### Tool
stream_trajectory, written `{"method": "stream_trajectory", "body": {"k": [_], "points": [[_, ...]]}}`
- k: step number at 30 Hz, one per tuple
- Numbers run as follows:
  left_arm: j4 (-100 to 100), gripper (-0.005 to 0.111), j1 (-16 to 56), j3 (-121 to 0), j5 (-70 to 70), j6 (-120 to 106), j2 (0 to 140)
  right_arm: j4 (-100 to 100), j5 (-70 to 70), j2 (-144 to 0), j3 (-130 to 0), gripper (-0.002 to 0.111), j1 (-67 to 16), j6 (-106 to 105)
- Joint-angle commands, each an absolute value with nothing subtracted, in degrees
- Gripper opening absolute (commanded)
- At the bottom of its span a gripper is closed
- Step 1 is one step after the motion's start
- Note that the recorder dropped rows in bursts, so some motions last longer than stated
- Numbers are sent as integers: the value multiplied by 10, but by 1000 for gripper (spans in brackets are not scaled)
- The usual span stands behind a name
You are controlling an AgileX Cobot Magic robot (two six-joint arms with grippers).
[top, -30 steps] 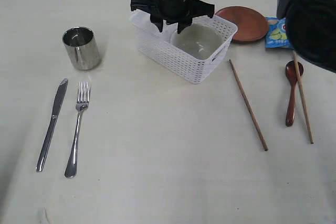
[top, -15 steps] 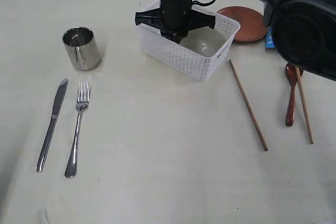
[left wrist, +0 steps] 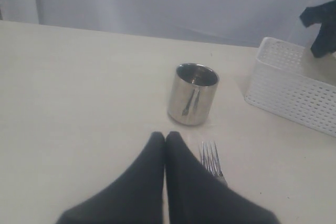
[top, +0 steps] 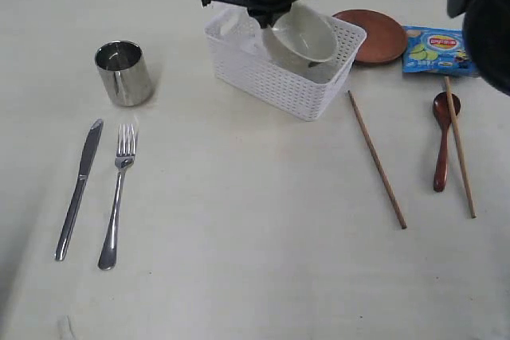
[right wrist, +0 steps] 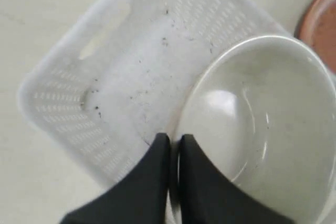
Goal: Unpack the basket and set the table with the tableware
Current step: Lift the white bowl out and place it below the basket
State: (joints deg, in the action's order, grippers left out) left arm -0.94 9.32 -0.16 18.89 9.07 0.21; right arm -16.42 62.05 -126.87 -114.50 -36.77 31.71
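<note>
My right gripper [top: 269, 20] [right wrist: 174, 141] is shut on the rim of the pale bowl [top: 303, 33] [right wrist: 262, 124], which hangs tilted above the white basket [top: 275, 81] [right wrist: 100, 93]. The basket's floor shows bare beneath it. On the table [top: 239, 220] lie the knife [top: 78, 189], the fork [top: 116, 195] [left wrist: 211, 158], the steel cup [top: 123, 73] [left wrist: 192, 94], one chopstick [top: 377, 159], a second chopstick [top: 460, 149], the dark red spoon [top: 443, 141] and the brown plate [top: 373, 35] [right wrist: 320, 24]. My left gripper [left wrist: 165, 137] is shut and empty, well above the table short of the cup.
A blue snack packet [top: 434, 50] lies right of the plate. The basket [left wrist: 294, 93] stands right of the cup in the left wrist view. A dark arm part fills the exterior view's upper right corner.
My right gripper closed on the bowl's rim and lifted it, tilted, out of the basket. The basket shifted slightly. The arm at the right moved up, uncovering the snack packet.
</note>
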Motion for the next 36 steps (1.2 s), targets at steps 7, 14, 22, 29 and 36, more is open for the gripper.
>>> {"method": "stream_trajectory", "body": {"k": [7, 14, 22, 29, 36], "points": [[-11, 0, 93, 0, 184, 90, 0, -176, 683, -1168, -1147, -1, -423, 190], [-11, 0, 93, 0, 184, 90, 0, -170, 700, -1151, -1128, -1, -524, 141], [-11, 0, 93, 0, 184, 90, 0, -170, 700, -1148, -1011, -1, -616, 150], [-11, 0, 93, 0, 184, 90, 0, -171, 610, -1123, -865, -1, -663, 185], [-11, 0, 93, 0, 184, 90, 0, -170, 533, -1122, -785, -1, -682, 211]]}}
